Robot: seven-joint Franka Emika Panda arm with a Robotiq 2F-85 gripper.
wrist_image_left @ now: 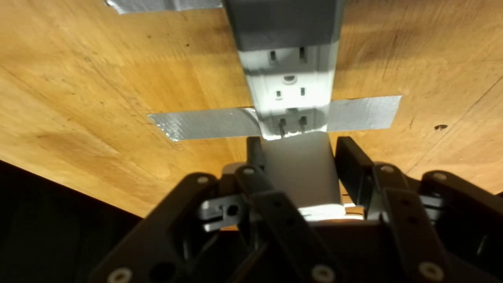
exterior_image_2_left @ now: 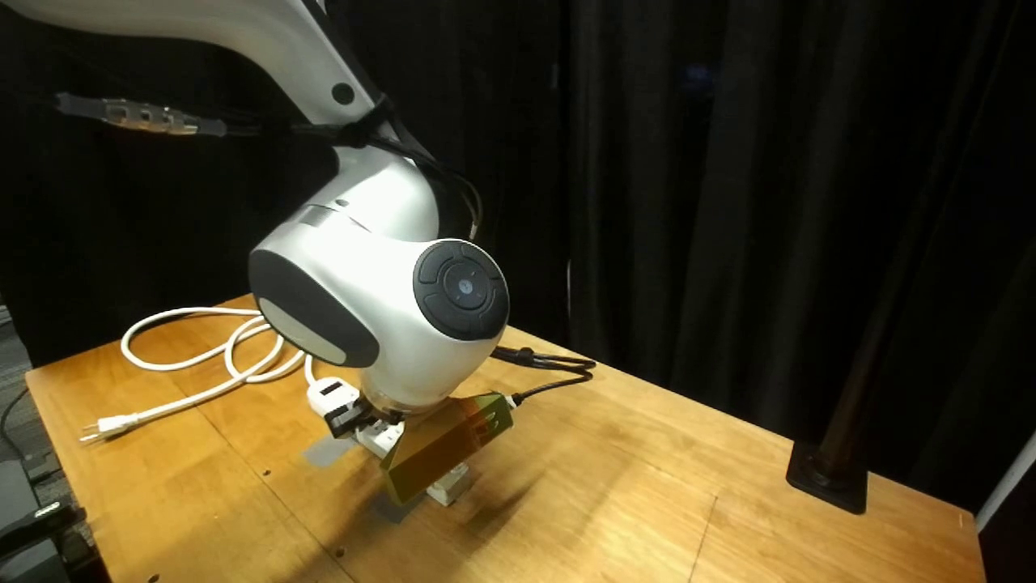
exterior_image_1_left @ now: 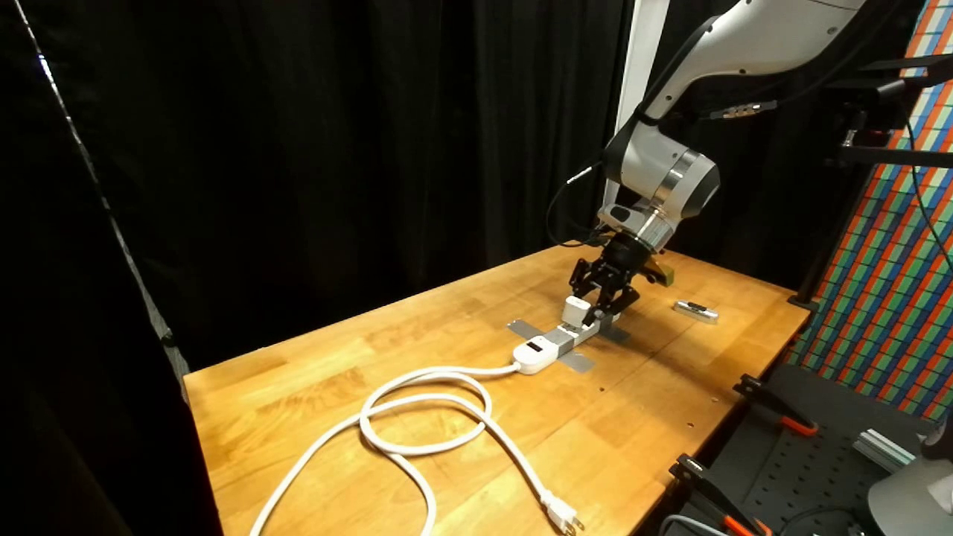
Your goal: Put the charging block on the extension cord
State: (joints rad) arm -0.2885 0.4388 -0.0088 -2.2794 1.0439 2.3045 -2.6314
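The white charging block (exterior_image_1_left: 576, 311) stands over the socket strip in an exterior view; it also shows in the wrist view (wrist_image_left: 300, 169). In the wrist view its prongs meet the end outlet's slots and part of their length shows. The extension cord (exterior_image_1_left: 536, 355) is taped down, its strip running under my gripper (exterior_image_1_left: 584, 306); the strip also shows in the wrist view (wrist_image_left: 290, 84). My gripper's fingers (wrist_image_left: 300, 143) stand on both sides of the block. A narrow gap shows beside the right finger; contact at the tips is unclear. In an exterior view my arm hides the block.
The looped white cable (exterior_image_1_left: 424, 449) and its plug (exterior_image_1_left: 560, 512) lie on the table (exterior_image_1_left: 335, 417). A small silver bar with a dark flat object (exterior_image_1_left: 696, 310) lies beyond the gripper. Black clamps (exterior_image_1_left: 715, 491) grip the table edge. A black post base (exterior_image_2_left: 827, 478) stands at a corner.
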